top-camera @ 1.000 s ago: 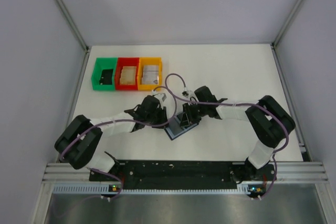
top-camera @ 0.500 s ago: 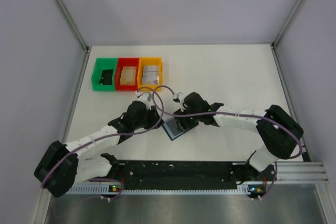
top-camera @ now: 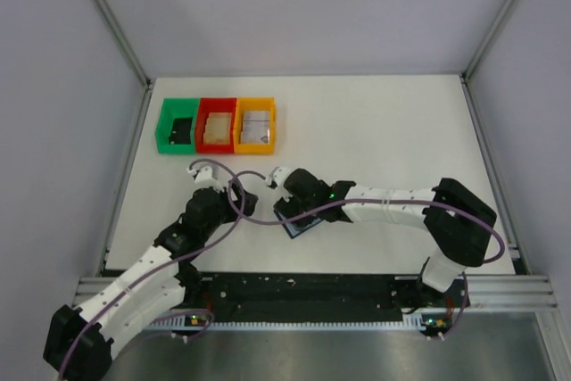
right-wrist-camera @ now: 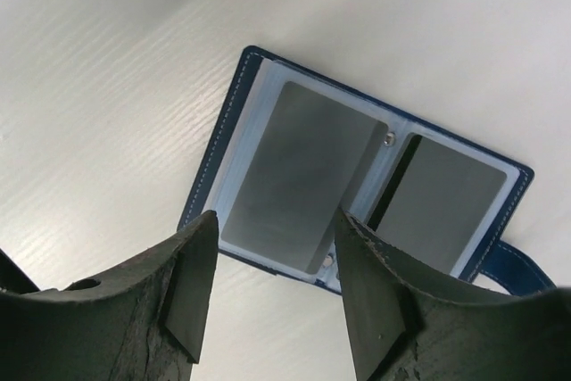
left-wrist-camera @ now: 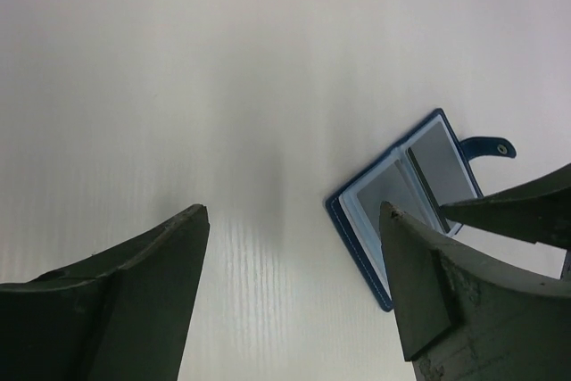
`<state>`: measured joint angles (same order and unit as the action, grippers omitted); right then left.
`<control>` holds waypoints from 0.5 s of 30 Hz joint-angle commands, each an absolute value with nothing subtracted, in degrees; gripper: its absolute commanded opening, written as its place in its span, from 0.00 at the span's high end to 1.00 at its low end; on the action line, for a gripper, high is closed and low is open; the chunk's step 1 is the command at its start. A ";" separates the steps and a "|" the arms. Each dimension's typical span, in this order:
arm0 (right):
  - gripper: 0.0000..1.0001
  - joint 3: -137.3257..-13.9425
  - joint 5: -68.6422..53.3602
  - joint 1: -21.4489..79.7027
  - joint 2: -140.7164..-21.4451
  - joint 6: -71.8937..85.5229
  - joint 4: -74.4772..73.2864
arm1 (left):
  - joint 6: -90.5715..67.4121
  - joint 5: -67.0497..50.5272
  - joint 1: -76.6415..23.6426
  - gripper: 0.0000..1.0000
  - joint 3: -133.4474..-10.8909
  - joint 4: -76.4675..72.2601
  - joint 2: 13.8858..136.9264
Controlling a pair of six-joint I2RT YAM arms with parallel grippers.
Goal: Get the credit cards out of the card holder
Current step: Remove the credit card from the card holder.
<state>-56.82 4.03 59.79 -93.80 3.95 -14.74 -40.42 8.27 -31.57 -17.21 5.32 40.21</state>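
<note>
The card holder (right-wrist-camera: 268, 86) lies open on the white table, a dark blue wallet with pale slotted panels and a strap tab (right-wrist-camera: 513, 265). A silvery-grey credit card (right-wrist-camera: 299, 176) sits straight on the left panel, and another one (right-wrist-camera: 437, 202) lies in the right panel. My right gripper (right-wrist-camera: 277, 220) hangs open just over the holder's near edge, holding nothing. My left gripper (left-wrist-camera: 293, 216) is open over bare table, with the card holder (left-wrist-camera: 401, 194) off to its right. In the top view the card holder (top-camera: 303, 223) shows under the right gripper (top-camera: 287, 207), and the left gripper (top-camera: 234, 186) is to its left.
Three small bins stand in a row at the back left: green (top-camera: 176, 127), red (top-camera: 215, 125) and orange (top-camera: 255, 124), each with something flat inside. Purple cables loop above both wrists. The black rail with the arm bases (top-camera: 303, 287) runs along the near edge.
Both grippers have opened. The left arm has drawn back to the left, away from the holder. The right gripper has stayed over the holder, which now lies open and flat.
</note>
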 commanded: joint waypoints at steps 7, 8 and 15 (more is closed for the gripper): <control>0.51 -61.43 5.19 61.88 -99.14 2.20 -18.72 | -38.32 13.01 -31.20 0.19 -17.14 6.86 38.40; 0.51 -61.61 4.84 61.88 -99.49 2.20 -18.89 | -38.41 12.92 -31.29 0.19 -17.23 6.59 38.76; 0.51 -63.01 4.31 62.84 -100.11 2.90 -20.04 | -37.97 9.94 -31.38 0.20 -17.84 5.01 41.66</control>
<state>-60.12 4.69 61.36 -99.90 3.05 -18.74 -39.70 11.99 -31.33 -17.12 8.01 40.36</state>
